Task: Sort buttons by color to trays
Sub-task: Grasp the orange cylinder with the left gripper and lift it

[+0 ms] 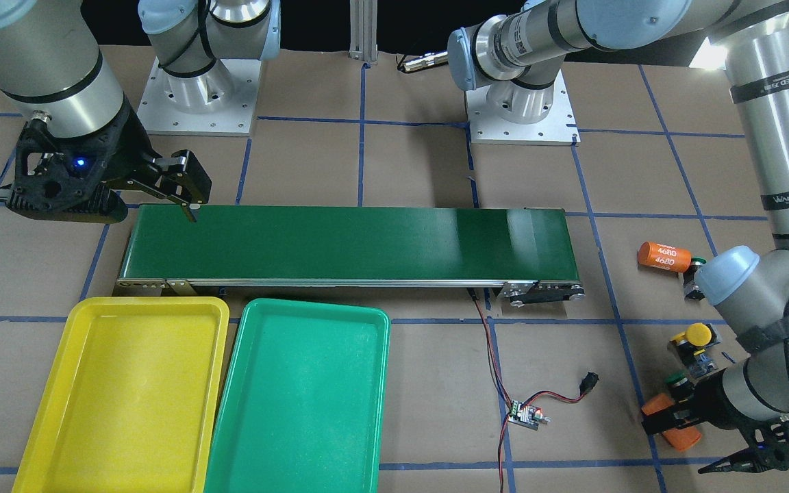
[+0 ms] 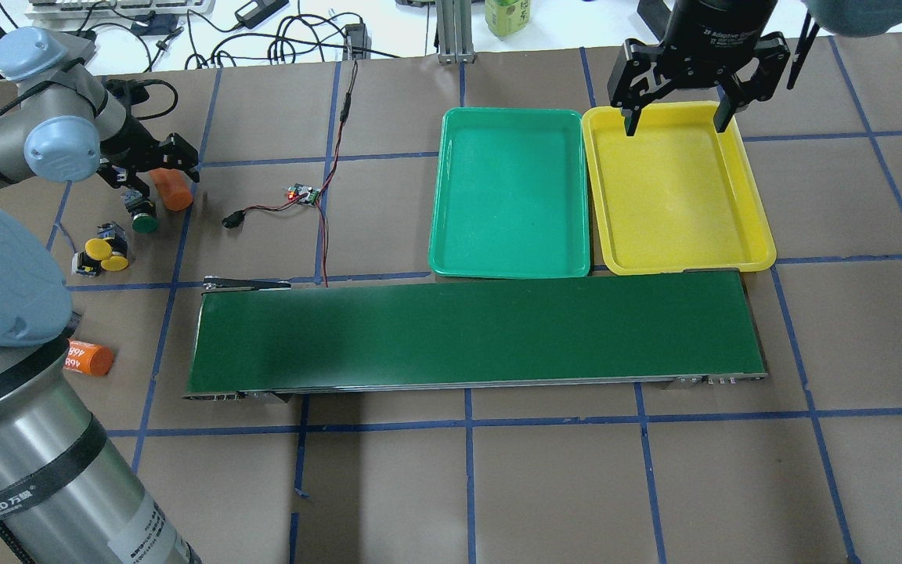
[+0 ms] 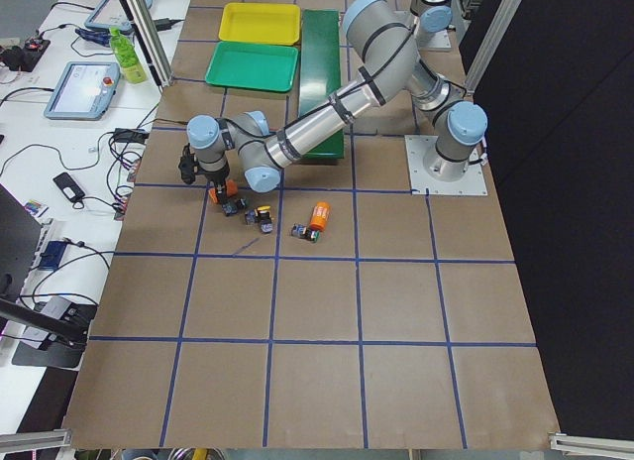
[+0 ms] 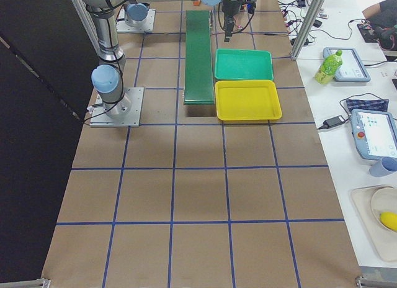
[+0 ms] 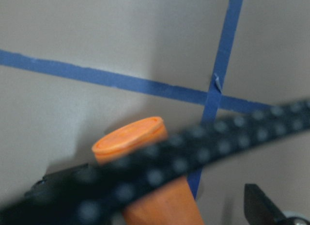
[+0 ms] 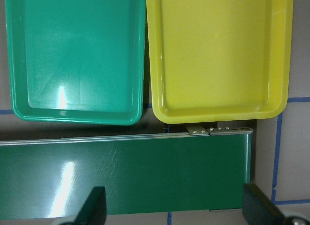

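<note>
— Where are the little push-buttons?

— They are at the left end of the brown paper surface [image 2: 545, 486] with blue tape lines. Two yellow-capped buttons [image 2: 95, 249] sit touching each other. One green-capped button [image 2: 143, 219] lies just beside a plain orange cylinder [image 2: 174, 192]. A second green-capped button [image 1: 698, 261] peeks out next to the orange cylinder marked 4680 [image 1: 665, 255]. The arm hides half of it.

— And the trays?

— The shallow yellow plastic tray [image 2: 760, 235] and the shallow green plastic tray [image 2: 439, 235] lie side by side. They sit along the long dark-green belt [image 2: 474, 337], well apart from the buttons.

— What about the left tool?

— The left tool [image 2: 157, 174] is low over the plain orange cylinder. Its fingers are spread wide, and the cylinder is between them. It grips nothing.

— And the right one?

— The right tool [image 2: 678, 117] hangs high near the belt's end by the yellow tray. Its fingers are wide too, and it holds nothing.
</note>
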Available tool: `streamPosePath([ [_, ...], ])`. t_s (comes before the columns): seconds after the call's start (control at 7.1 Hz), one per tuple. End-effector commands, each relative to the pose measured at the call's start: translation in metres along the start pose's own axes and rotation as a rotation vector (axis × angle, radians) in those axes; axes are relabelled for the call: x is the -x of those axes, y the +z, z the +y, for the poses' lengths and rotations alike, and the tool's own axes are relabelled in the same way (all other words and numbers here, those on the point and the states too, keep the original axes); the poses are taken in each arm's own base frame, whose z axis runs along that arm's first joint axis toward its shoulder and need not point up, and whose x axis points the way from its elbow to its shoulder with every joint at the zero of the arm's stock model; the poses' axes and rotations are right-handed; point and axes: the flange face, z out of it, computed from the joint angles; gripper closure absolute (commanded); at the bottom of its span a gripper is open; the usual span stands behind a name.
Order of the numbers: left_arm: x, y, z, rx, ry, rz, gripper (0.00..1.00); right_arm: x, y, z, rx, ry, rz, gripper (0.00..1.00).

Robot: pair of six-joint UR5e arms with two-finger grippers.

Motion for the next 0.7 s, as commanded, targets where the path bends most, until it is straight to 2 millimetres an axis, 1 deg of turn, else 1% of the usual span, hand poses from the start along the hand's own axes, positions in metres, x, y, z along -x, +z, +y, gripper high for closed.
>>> streamPosePath([
  [0.0,0.003,0.005,-0.004,0.002,0.001,-0.012,0.6,0.0,0.0,0.0,0.001,0.0,0.001,0.0],
  [0.14,0.005,0.004,-0.003,0.006,0.004,-0.044,0.79,0.0,0.0,0.0,0.002,0.0,-0.001,0.0],
  [0.28,0.005,-0.006,0.0,0.002,0.012,-0.07,0.86,0.0,0.0,0.0,0.001,0.0,-0.001,0.0],
  [0.42,0.001,-0.018,0.001,-0.001,0.035,-0.073,0.89,0.0,0.0,0.0,0.001,0.0,0.001,0.0],
  [0.56,-0.02,-0.041,0.015,0.052,0.032,-0.07,0.9,0.0,0.0,0.0,0.002,0.0,0.001,0.0],
])
